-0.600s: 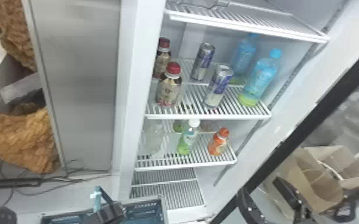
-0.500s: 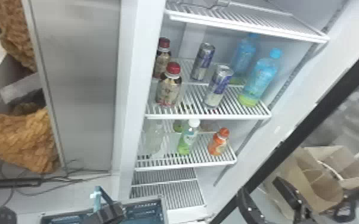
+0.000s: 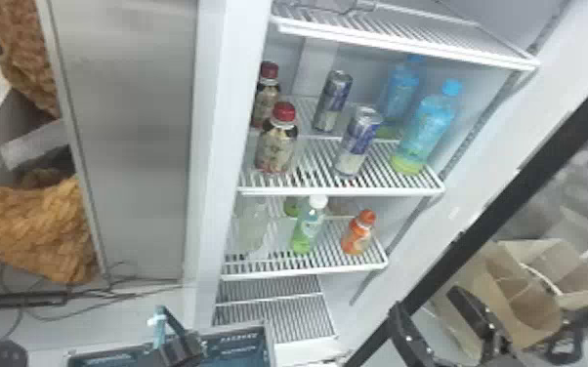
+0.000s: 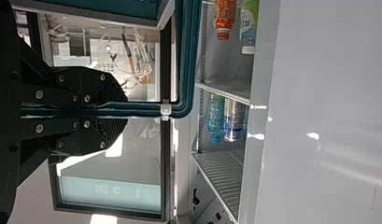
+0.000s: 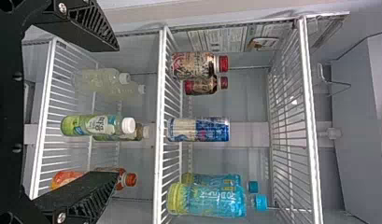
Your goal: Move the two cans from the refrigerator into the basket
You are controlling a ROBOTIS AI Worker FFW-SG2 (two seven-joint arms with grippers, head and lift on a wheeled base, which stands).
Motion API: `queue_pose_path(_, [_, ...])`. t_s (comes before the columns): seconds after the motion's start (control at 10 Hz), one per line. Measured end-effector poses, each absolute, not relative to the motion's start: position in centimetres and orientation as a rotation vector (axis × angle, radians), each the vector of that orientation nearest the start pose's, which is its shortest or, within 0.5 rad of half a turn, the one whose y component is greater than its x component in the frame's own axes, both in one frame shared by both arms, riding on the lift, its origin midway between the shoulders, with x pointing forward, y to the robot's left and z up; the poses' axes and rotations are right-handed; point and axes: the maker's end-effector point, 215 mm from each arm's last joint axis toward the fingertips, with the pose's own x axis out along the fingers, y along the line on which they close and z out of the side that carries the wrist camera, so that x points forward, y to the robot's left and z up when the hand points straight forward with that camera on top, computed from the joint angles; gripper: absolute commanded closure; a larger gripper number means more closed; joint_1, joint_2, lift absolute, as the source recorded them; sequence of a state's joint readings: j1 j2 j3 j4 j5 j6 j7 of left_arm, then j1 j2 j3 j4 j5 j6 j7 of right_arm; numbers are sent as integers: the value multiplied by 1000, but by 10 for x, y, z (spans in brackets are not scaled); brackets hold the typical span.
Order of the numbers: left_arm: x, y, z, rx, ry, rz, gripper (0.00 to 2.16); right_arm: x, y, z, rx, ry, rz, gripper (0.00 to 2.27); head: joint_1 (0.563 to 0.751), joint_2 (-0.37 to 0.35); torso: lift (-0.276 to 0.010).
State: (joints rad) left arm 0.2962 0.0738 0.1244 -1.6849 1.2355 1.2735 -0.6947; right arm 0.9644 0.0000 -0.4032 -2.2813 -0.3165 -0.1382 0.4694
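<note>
Left hand (image 3: 184, 347), ridged, on basket rim (image 3: 240, 328)

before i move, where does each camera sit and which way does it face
Head view: on the head, facing forward and down at the refrigerator shelves and basket; the left arm shows at the bottom.
Left wrist view: on the left wrist, looking past its gripper, shut on the basket's rim, toward the refrigerator.
Right wrist view: on the right wrist, facing into the shelves between its gripper's open fingers.
Shared: all three show the orange bottle.
</note>
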Motion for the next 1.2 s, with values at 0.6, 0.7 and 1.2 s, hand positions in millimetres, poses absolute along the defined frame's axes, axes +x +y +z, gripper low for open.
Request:
queue_pose_path(0.6, [304, 18, -370, -1523, 789, -1081, 1191, 341, -331, -299, -6, -11, 128, 94, 695, -350, -31])
queue_pose_path(0.7, [305, 18, -370, -1522, 788, -1081, 1191, 351, -331, -301, -2, -17, 119, 96, 695, -350, -31])
queue_pose_path(1.2, [309, 19, -368, -1516, 774, -1080, 1191, 397, -324, -306, 54, -48, 83, 91, 695, -350, -31])
